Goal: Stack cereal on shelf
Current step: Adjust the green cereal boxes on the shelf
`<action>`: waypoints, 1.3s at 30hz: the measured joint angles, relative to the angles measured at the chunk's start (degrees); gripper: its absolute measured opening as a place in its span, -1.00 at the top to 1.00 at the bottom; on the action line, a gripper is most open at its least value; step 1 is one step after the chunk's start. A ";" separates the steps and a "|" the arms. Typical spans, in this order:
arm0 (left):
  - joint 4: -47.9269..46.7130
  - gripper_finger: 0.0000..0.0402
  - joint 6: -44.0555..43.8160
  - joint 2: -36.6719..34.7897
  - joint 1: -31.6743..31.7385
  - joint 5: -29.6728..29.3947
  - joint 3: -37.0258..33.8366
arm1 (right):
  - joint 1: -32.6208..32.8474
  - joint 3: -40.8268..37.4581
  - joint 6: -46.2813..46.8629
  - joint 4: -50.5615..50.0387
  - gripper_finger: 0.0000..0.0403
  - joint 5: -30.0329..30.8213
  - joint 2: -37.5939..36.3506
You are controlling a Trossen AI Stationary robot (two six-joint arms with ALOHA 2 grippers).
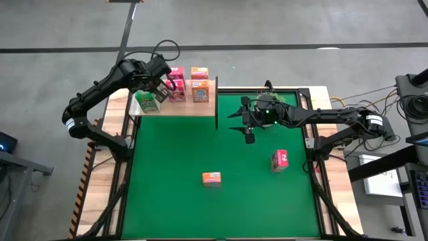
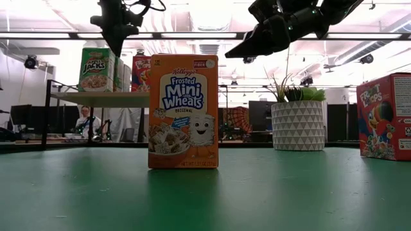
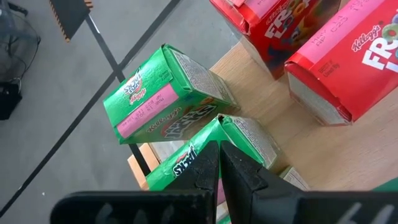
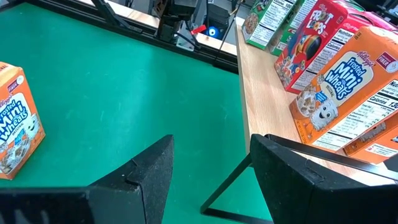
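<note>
Shelf: light-wood plank at far-left corner of green mat, already carrying green boxes, pink boxes and orange boxes; exact count per colour can't be told from overhead. Left gripper: above shelf's left end, fingers pinched together w/ nothing between them, over green boxes, which stand upright. Right gripper: just right of shelf's front corner, above mat, jaws apart, carrying nothing. Still off shelf: orange box, well in front of shelf, upright, long axis vertical, printed front toward mat's near edge; pink box, front-right of shelf, upright too. Progress est.: most boxes shelved, two left on mat. Plant pot right of shelf, behind right gripper.
</note>
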 joint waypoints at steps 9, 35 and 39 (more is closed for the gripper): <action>0.01 1.00 -0.27 0.00 0.00 -0.09 0.00 | 0.00 0.00 -0.02 -0.02 0.00 0.00 0.00; -0.42 1.00 -2.14 -0.09 0.00 -0.92 0.00 | 0.00 0.00 -0.04 -0.07 0.00 0.00 0.00; -0.42 1.00 -2.14 -0.09 0.00 -0.94 0.00 | 0.00 0.00 -0.04 -0.07 0.00 0.00 0.00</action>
